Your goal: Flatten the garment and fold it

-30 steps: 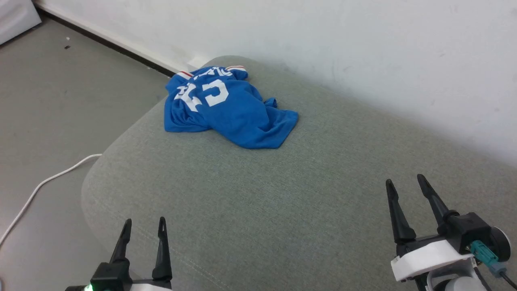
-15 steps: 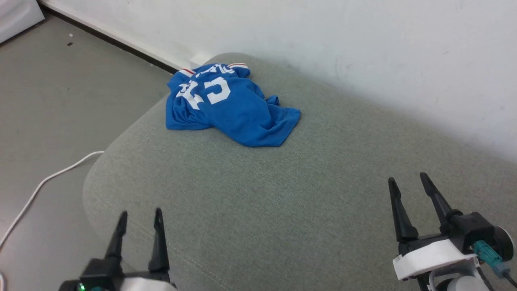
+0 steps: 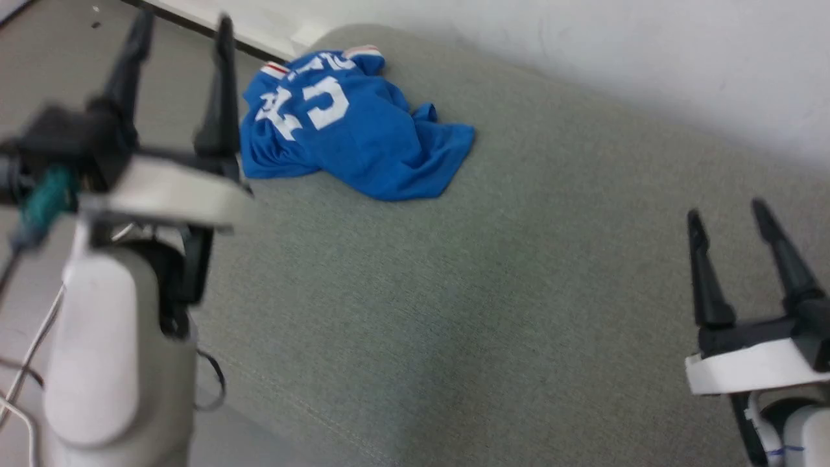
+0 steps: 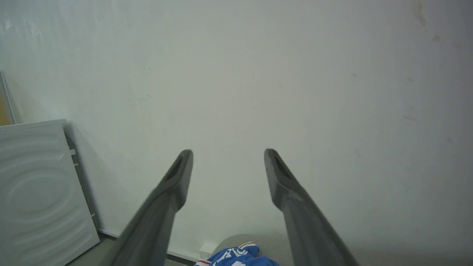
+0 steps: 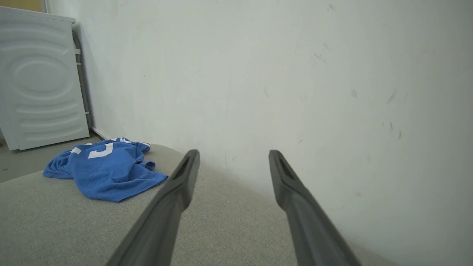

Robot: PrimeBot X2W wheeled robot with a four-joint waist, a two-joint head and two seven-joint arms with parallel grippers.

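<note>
A crumpled royal-blue garment (image 3: 353,139) with white lettering and red-and-white trim lies on the far left part of a grey-green cushion (image 3: 493,272). It also appears low in the left wrist view (image 4: 240,258) and at the left of the right wrist view (image 5: 105,168). My left gripper (image 3: 178,29) is raised high at the left of the head view, open and empty, just left of the garment. My right gripper (image 3: 726,217) stands open and empty at the lower right, well apart from the garment.
A pale wall (image 3: 583,45) runs behind the cushion with a dark baseboard (image 3: 194,26). White cables (image 3: 26,350) trail on the grey floor at the left. A white appliance (image 5: 40,81) stands in the corner beyond the garment.
The left arm has swung up and forward, its fingers now level with the garment in the head view. The right gripper has risen a little. The camera has shifted, moving the scene up and left.
</note>
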